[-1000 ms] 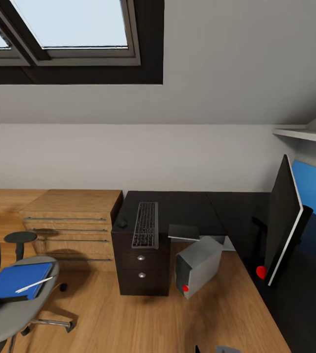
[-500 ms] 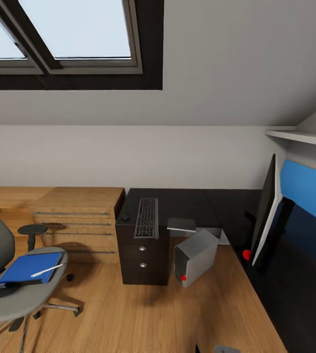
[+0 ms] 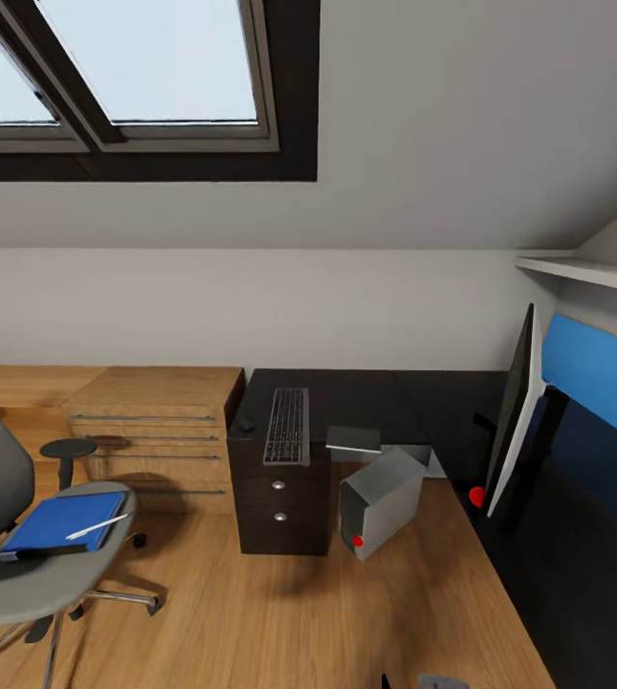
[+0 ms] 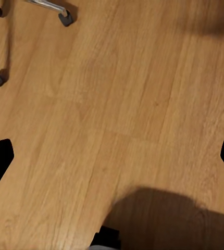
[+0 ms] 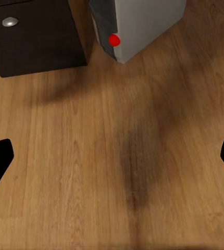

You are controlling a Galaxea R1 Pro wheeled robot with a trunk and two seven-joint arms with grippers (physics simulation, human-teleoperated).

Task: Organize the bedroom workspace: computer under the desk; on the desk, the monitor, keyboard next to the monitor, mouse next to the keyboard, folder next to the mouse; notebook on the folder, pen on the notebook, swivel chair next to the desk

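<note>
The grey swivel chair (image 3: 21, 574) stands at the left with a blue folder (image 3: 59, 520) on its seat and a white pen (image 3: 96, 525) lying on top; I cannot tell the notebook apart from the folder. On the black desk (image 3: 365, 397) lie the keyboard (image 3: 286, 426) and, beside it, the mouse (image 3: 244, 422). The monitor (image 3: 514, 421) stands on the desk's right wing. The grey computer (image 3: 383, 502) sits tilted on the floor by the drawers, also seen from the right wrist (image 5: 138, 26). My left gripper (image 4: 112, 156) and right gripper (image 5: 112, 156) hang open over bare floor.
A wooden drawer unit (image 3: 155, 431) stands left of the desk's black drawers (image 3: 277, 507). A white shelf (image 3: 585, 270) and blue panel (image 3: 595, 373) are on the right wall. Chair castors (image 4: 65, 18) show near the left gripper. Wooden floor (image 3: 279, 612) lies open between chair and desk.
The head camera has shifted, so the whole scene moved slightly farther off. The things themselves have not moved.
</note>
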